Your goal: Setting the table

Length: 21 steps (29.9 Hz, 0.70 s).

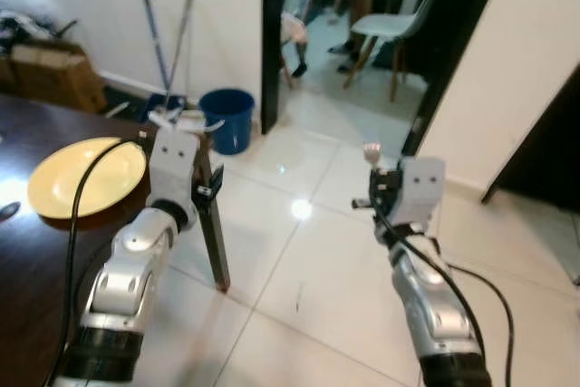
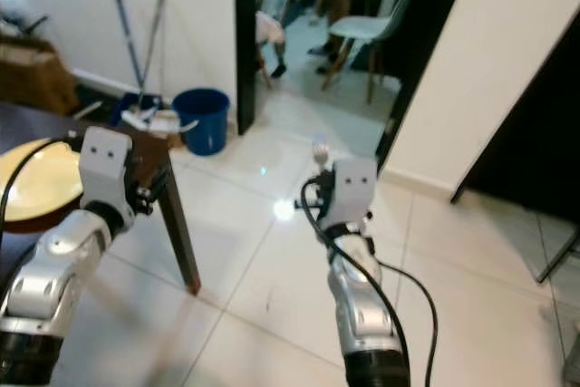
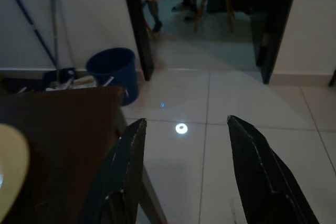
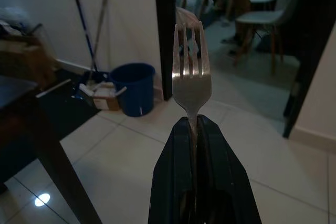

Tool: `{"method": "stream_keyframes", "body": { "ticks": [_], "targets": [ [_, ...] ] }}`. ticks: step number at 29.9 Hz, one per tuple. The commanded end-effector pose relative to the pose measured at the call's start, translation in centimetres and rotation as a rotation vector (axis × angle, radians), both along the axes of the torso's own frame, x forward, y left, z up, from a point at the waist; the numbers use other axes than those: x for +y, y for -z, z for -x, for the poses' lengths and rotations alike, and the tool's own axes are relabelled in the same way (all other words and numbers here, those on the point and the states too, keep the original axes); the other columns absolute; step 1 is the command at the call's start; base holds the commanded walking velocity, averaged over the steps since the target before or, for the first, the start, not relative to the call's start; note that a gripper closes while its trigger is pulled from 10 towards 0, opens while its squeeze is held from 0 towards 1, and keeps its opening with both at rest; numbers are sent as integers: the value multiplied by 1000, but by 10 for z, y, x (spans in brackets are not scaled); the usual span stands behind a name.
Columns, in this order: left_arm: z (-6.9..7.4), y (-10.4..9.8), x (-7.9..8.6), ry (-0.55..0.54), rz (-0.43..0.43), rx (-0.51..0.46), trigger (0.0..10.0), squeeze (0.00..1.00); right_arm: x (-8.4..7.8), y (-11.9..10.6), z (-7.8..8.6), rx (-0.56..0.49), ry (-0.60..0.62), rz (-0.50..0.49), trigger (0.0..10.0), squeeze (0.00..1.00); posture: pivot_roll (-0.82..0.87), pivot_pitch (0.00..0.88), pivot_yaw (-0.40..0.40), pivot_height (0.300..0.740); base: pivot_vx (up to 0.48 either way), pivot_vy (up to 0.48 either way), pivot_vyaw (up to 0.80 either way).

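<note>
Right claw (image 4: 193, 124) pinching metal fork (image 4: 191, 74), round yellow plate (image 1: 86, 177) on dark table (image 1: 36, 287)

dark wood table (image 1: 36, 251) sits left of the left claw (image 3: 184, 145), yellow plate (image 1: 86, 177) lying on it near the corner

Counted: one yellow plate (image 1: 87, 177) on the dark wooden surface (image 1: 36, 287); one fork (image 4: 191, 80); one blue bucket (image 1: 227, 119); two mop handles (image 1: 166, 43) against the wall; two white chairs (image 1: 399, 15) past the doorway; one cardboard box (image 1: 50, 74).
</note>
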<state>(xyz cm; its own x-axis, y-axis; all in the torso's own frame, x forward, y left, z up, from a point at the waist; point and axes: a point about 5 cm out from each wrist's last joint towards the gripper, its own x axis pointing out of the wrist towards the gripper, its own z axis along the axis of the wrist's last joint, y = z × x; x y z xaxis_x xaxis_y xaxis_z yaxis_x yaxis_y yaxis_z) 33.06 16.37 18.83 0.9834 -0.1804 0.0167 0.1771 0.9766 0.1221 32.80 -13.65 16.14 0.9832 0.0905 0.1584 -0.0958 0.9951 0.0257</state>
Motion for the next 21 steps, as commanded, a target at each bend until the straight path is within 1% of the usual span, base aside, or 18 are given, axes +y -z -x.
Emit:
{"method": "stream_keyframes", "body": {
  "ticks": [1,21],
  "targets": [
    [0,4,0,-2,8,16,10000,0,-5,4,1,18,15,-3,10000,0,14,5,79,740,0,0,-738],
    [-1,3,-1,-3,4,15,10000,0,-5,4,0,19,13,-1,10000,0,16,1,78,740,0,0,-739]
  ]
}}
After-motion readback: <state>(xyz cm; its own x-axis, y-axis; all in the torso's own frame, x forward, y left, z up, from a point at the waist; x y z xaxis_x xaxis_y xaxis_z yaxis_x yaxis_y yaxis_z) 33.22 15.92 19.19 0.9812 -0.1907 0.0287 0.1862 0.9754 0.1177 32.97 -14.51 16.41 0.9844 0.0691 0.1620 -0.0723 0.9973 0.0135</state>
